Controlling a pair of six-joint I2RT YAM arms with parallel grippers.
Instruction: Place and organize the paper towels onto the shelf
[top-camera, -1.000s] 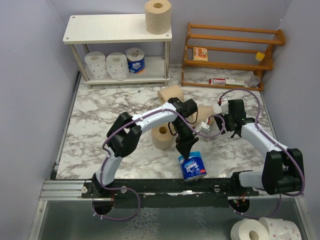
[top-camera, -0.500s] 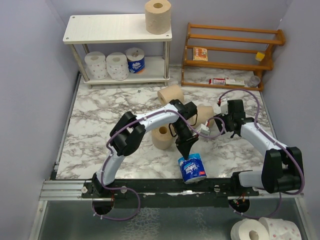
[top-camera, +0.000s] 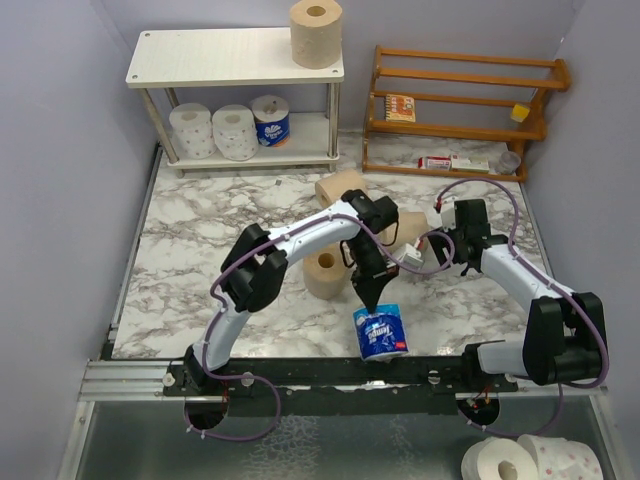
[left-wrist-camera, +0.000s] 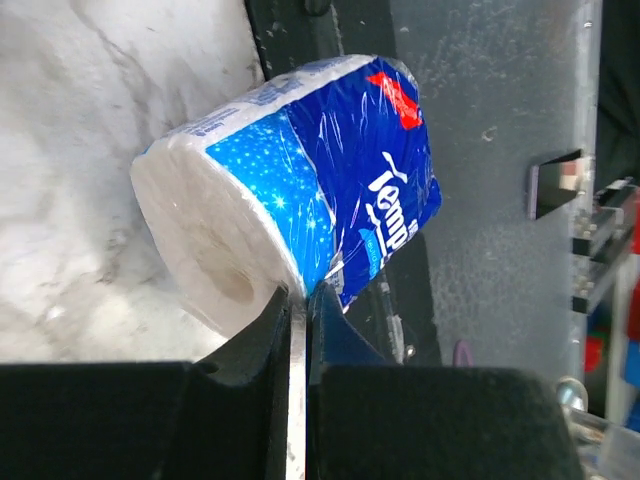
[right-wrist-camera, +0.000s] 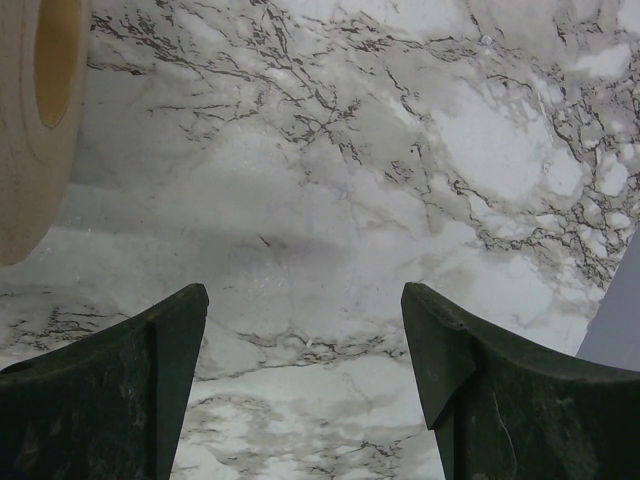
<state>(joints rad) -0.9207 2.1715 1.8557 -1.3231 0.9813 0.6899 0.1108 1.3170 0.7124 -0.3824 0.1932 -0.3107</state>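
While the left jaws nip only the wrapper of the blue roll (left-wrist-camera: 300, 190) at the near edge of the worktop (top-camera: 200, 300), it may slip off; right jaws gape empty.

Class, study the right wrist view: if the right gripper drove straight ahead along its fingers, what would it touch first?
The right gripper would most likely meet bare marble tabletop first. The tan roll sits left of that line, though depth is unclear.

Glossy plastic-wrapped roll (left-wrist-camera: 300, 210) on polished marble table (top-camera: 200, 250)
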